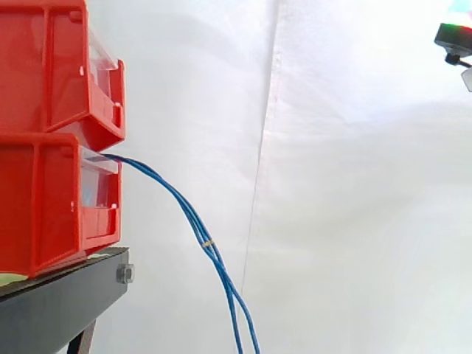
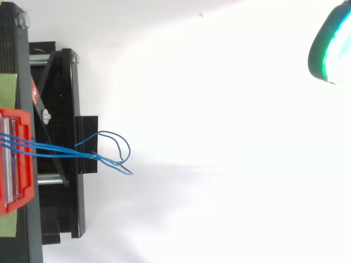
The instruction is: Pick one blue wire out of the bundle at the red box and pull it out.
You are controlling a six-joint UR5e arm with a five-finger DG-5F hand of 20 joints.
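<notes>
Hovering at the upper right corner, my hand is sitting well apart from the blue wires, and I am not seeing enough of it to tell open from closed. Wires are coming out of the lower red box on the black stand and drooping past its edge, bunched by a small pale tie, so they are hanging free for grabbing. Judging this as the approach, nothing picked yet.

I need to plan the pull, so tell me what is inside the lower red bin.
Blue wires run out over the front lip of the lower red bin and hang down. Its red walls hide how far in they go and whatever else it holds.
</notes>
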